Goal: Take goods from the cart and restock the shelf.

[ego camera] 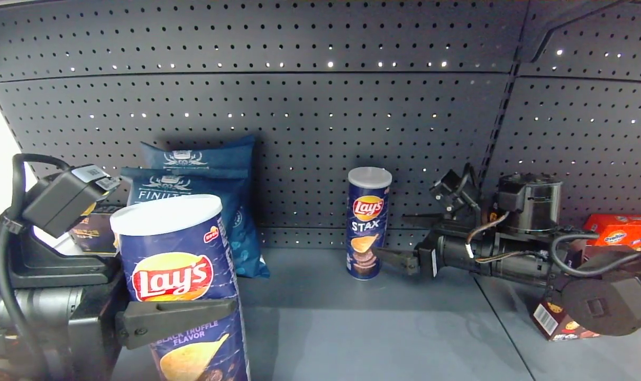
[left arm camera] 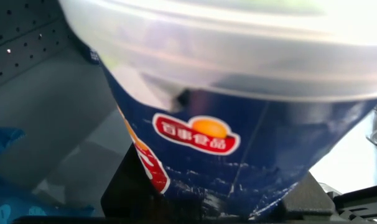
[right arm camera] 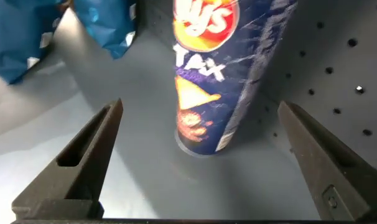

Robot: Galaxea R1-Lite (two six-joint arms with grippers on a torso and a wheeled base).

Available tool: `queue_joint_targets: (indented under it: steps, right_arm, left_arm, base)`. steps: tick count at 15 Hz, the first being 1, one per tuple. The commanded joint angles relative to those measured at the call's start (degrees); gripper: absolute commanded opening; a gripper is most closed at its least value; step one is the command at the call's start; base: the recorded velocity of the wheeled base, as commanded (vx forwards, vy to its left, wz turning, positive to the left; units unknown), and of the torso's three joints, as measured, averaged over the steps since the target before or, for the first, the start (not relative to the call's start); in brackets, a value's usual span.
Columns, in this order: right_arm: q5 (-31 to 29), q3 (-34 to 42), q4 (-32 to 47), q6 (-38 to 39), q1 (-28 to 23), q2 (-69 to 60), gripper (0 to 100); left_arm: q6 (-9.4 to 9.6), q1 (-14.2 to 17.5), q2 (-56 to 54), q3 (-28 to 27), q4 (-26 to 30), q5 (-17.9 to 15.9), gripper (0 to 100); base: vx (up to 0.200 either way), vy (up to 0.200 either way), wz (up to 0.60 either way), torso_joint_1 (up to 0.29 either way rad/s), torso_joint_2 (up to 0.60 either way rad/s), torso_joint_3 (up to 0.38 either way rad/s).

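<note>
Evidently placing is in hand: the left tool (ego camera: 193,313) grips a blue chip can (ego camera: 168,238) upright above the shelf (ego camera: 352,328), front left. The right tool (ego camera: 404,239) gapes wide, empty, just beside a standing can (ego camera: 368,222). Next, probably, set the held can down flat, then release.

The tall, white-lidded dark-blue cardboard chip can (ego camera: 183,248) runs off the head view's lower edge. The left gripper (ego camera: 188,317), clamped round it, covers a band of its label. The rear dark-blue foil bag (ego camera: 204,153) is half hidden behind the front bag (ego camera: 241,222) (an orange cardboard box (ego camera: 624,230) is cut by the right edge).
</note>
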Motion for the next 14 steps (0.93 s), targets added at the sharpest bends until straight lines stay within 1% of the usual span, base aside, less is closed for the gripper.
queue_joint_targets:
  steps: [1, 4, 7, 11, 14]
  right_arm:
    - [0.26, -1.13, -0.07, -0.01, -0.01, 1.12, 100]
    - [4.04, -0.95, -2.36, 0.07, -0.45, 1.65, 100]
    - [4.04, -1.21, -2.45, 0.07, -0.88, 2.08, 100]
    - [3.95, -5.17, -2.45, -0.1, -1.76, 4.81, 100]
    - [4.04, -5.52, -2.54, -0.1, -1.76, 6.13, 100]
  left_arm:
    - [-0.01, -0.02, -0.75, 0.9, -0.1, -0.07, 0]
    - [-0.01, -0.02, -1.19, 1.34, -0.1, 0.02, 0]
    - [-0.01, -0.02, -1.19, 1.69, -0.19, -0.07, 0]
    - [-0.01, -0.02, -1.27, 1.69, -0.19, -0.07, 0]
    - [-0.01, -0.02, -1.27, 1.78, -0.1, -0.07, 0]
  base:
    - [0.0, 0.0, 0.0, 0.0, 0.0, 0.0]
    - [0.0, 0.0, 0.0, 0.0, 0.0, 0.0]
    - [0.0, 0.0, 0.0, 0.0, 0.0, 0.0]
    - [0.0, 0.0, 0.0, 0.0, 0.0, 0.0]
    - [0.0, 0.0, 0.0, 0.0, 0.0, 0.0]
